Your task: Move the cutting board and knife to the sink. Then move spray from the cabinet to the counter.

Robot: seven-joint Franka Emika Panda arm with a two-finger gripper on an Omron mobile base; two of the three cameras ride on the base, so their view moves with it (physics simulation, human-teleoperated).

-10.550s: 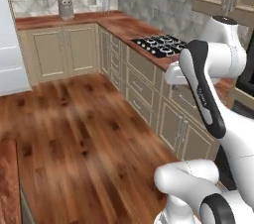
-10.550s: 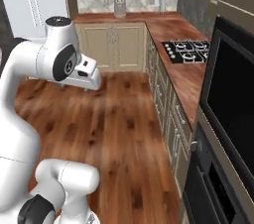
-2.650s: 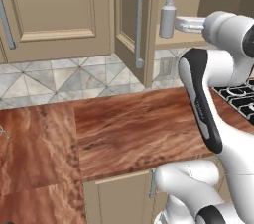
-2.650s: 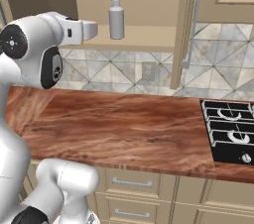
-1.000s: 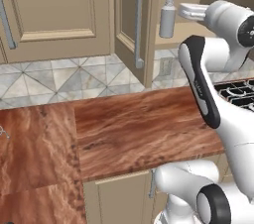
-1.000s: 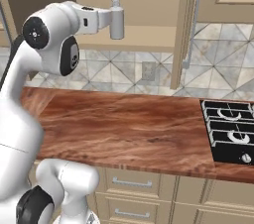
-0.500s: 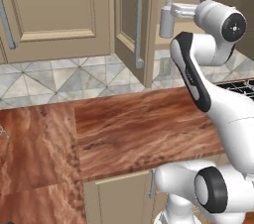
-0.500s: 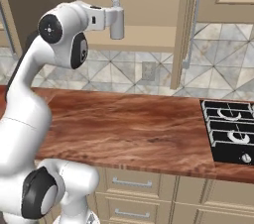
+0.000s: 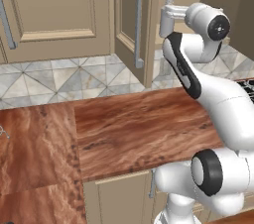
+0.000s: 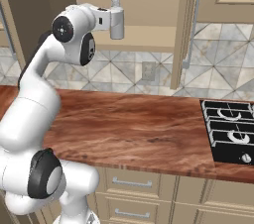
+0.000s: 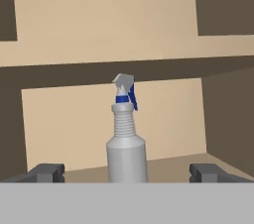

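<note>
The arm reaches up and forward into the cabinet (image 10: 149,0), wrist level; the gripper (image 11: 127,171) points inward, jaws spread wide.

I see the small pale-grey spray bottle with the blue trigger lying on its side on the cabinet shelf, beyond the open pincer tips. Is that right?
Not quite. The small pale-grey spray bottle with the white-and-blue trigger nozzle stands upright on the beige cabinet shelf, not on its side. The hand view shows this. The rest holds: it is beyond the tips of the open pincer.

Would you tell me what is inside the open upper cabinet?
A small pale-grey spray bottle stands upright on its beige shelf; the shelf above looks bare, its far corners hidden.
</note>
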